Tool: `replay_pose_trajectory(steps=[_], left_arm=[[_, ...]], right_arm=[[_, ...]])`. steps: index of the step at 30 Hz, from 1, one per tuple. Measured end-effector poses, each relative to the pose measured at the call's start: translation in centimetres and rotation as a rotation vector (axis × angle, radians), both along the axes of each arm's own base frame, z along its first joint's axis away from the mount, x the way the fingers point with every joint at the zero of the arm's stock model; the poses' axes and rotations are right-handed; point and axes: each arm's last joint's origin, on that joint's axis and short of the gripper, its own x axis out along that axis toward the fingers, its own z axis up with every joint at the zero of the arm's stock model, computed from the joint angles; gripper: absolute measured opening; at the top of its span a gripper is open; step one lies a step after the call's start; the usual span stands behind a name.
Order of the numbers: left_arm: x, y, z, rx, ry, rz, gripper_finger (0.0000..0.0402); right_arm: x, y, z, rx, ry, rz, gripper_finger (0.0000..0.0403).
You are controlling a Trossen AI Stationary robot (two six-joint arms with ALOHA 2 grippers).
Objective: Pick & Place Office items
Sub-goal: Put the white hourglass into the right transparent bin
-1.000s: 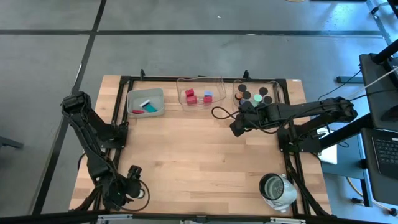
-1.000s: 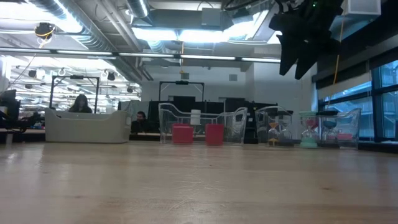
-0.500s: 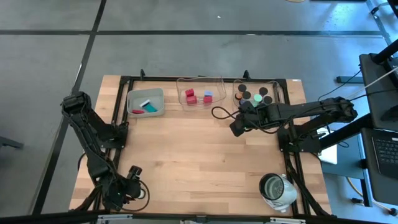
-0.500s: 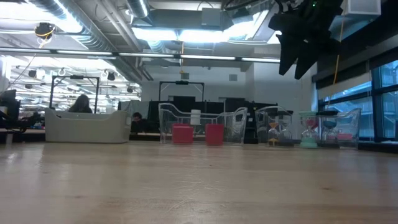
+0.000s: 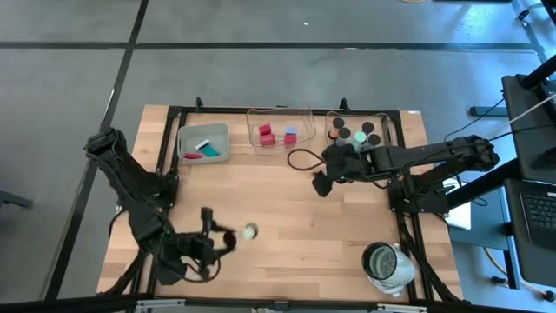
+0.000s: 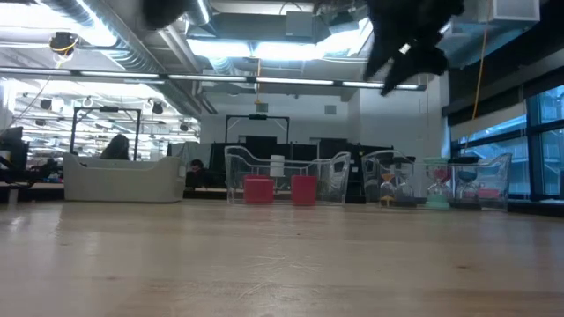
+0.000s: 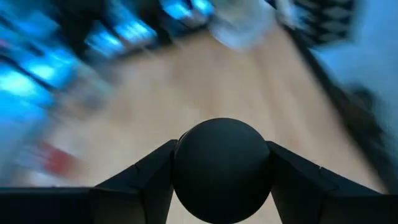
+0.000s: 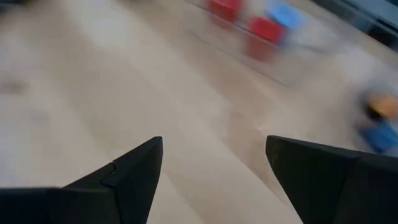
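Spanning most of the high view, wooden table [image 5: 287, 209] with a black frame around it. Three trays along the far edge: grey tray [image 5: 203, 143] on the left with a teal rectangle [image 5: 211, 152], a white rectangle [image 5: 203, 144] and a red piece beside them. Middle clear tray [image 5: 280, 128] has three red blocks [image 5: 266, 134] and a pale-blue cube [image 5: 291, 133]. Right clear tray [image 5: 357, 129] has black round caps [image 5: 360, 137], a green disc [image 5: 346, 134] and an orange piece. All office items sit in the trays, none loose on the table.

Silvery-white round container [image 5: 385, 264] stands near the front right corner, well apart from both arms.

Left gripper [image 5: 224, 241] well above the front left part of the table, blurred; a small pale round thing shows just beside its tip, cannot tell what it is. Left wrist view shows a dark ball [image 7: 221, 170] sitting between the two dark fingers [image 7: 140, 180]; cannot tell from that whether the claw is open or closed.

Right gripper [image 5: 321, 185] hangs above the table just in front of the right clear tray, near the middle tray. Right wrist view: fingers [image 8: 127, 177] spread wide apart, bare wood between them, holding nothing.
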Motion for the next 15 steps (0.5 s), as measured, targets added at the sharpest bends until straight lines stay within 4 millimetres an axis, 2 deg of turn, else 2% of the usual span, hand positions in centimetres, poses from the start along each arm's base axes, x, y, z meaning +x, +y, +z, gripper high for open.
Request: replay_pose_trajectory(steps=[4, 7, 11, 15], left_arm=[[2.1, 1.0, 3.4, 0.18, -0.161, 0.145, 0.0211], [3.5, 1.9, 5.6, 0.295, -0.208, 0.205, 0.0211], [5.4, 3.0, 7.8, 0.321, -0.272, 0.229, 0.0211], [6.8, 3.9, 9.4, 0.289, -0.361, 0.152, 0.0212]], right_arm=[[1.4, 1.1, 1.0, 0.03, -0.132, 0.207, 0.0288], [2.2, 2.0, 1.9, 0.073, -0.25, 0.363, 0.0288], [3.1, 3.0, 3.4, 0.108, -0.423, 0.502, 0.0288], [3.5, 3.5, 4.6, 0.15, -0.56, 0.579, 0.0288]])
